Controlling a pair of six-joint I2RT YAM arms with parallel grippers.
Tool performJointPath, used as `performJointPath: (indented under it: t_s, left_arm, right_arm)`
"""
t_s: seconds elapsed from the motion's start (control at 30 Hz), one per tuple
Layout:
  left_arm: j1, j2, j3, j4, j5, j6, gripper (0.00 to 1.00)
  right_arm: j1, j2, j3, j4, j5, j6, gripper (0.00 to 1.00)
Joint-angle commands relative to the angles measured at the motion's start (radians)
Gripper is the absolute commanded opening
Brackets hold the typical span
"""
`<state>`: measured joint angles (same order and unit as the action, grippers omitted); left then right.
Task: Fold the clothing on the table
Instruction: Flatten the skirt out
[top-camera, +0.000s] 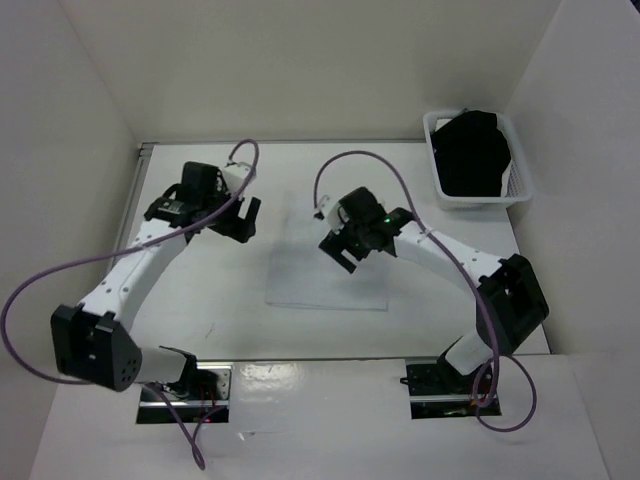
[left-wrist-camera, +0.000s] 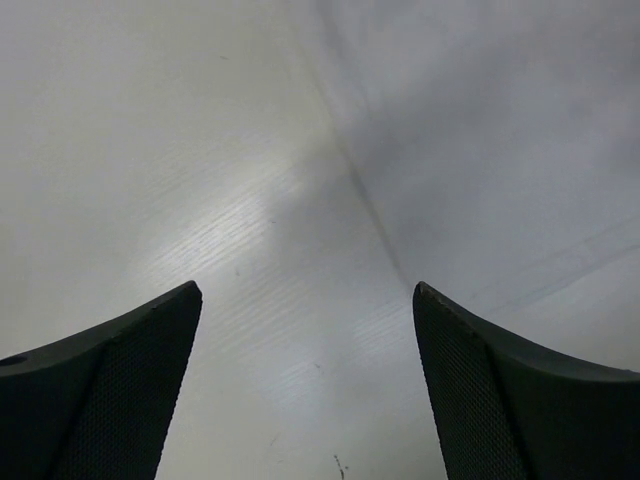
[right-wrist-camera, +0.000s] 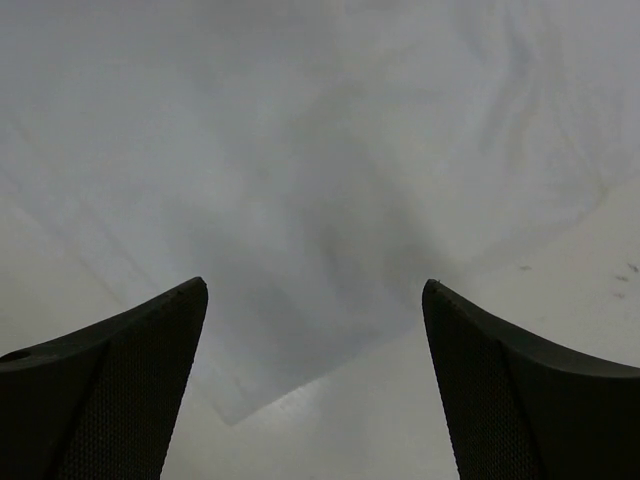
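Spanning most of the overhead view, the large flat matte white tabletop (top-camera: 230, 320) carries everything else, with a metal rail along its left edge. Near the middle of the frame lies the thin white fabric garment (top-camera: 310, 280), spread flat as a rough rectangle; it is so close in tone to the surface that I cannot tell how many layers it has. At the upper right sits a white slotted plastic basket (top-camera: 520, 190) holding a black garment (top-camera: 470, 155), well apart from the work, probably parked there to stay out of the way. The left gripper (top-camera: 238, 228) is just beside the cloth's upper left edge, jaws spread wide with nothing between them; its wrist view looks down on bare surface at left and fabric at right. The right gripper (top-camera: 340, 255) is over the cloth's centre right, jaws likewise apart and empty, a fabric corner showing below it. Both are moving fast, neither poised to pinch an edge for a fold.
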<state>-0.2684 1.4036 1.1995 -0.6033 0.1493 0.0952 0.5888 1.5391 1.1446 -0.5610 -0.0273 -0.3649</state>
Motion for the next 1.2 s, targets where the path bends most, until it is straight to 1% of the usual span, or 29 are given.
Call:
performJointPath:
  t_s: [0.0, 0.07, 0.1, 0.13, 0.23, 0.37, 0.43, 0.47, 0.7, 0.87, 1.03, 1.17]
  left_arm:
    - [0.055, -0.138, -0.035, -0.016, -0.013, -0.023, 0.94]
    - [0.087, -0.201, -0.075, -0.006, -0.025, -0.023, 0.95]
    - [0.098, -0.212, -0.087, 0.003, -0.025, -0.032, 0.97]
    - [0.118, -0.221, -0.110, 0.016, -0.016, -0.032, 0.97]
    - [0.141, -0.221, -0.130, 0.037, -0.005, -0.032, 0.98]
    - [0.153, -0.198, -0.140, 0.037, 0.006, -0.032, 0.98]
    - [0.153, -0.187, -0.140, 0.037, -0.005, -0.032, 0.98]
    - [0.153, -0.187, -0.140, 0.037, -0.005, -0.032, 1.00]
    - [0.153, -0.169, -0.140, 0.046, -0.025, -0.032, 1.00]
    - [0.153, -0.160, -0.140, 0.046, -0.025, -0.032, 1.00]
    - [0.153, -0.160, -0.140, 0.046, -0.025, -0.032, 1.00]
    - [0.153, -0.160, -0.140, 0.046, -0.034, -0.041, 1.00]
  right_arm:
    - [0.107, 0.016, 0.018, -0.019, 0.084, 0.068, 0.92]
    - [0.117, 0.087, 0.074, -0.010, 0.084, 0.112, 0.94]
    - [0.117, 0.113, 0.095, -0.010, 0.108, 0.163, 0.94]
    - [0.117, 0.166, 0.113, -0.010, 0.121, 0.188, 0.94]
    - [0.117, 0.248, 0.168, -0.010, 0.121, 0.248, 0.94]
    - [0.074, 0.314, 0.205, -0.010, 0.032, 0.296, 0.95]
    - [0.060, 0.337, 0.216, -0.010, -0.014, 0.331, 0.99]
    - [0.049, 0.360, 0.227, -0.010, -0.031, 0.331, 0.99]
    - [0.049, 0.409, 0.247, -0.010, -0.123, 0.362, 0.99]
    - [0.049, 0.446, 0.256, -0.001, -0.114, 0.383, 0.99]
    - [0.049, 0.507, 0.288, 0.000, -0.054, 0.414, 0.99]
    - [0.049, 0.562, 0.325, 0.000, -0.039, 0.423, 0.99]
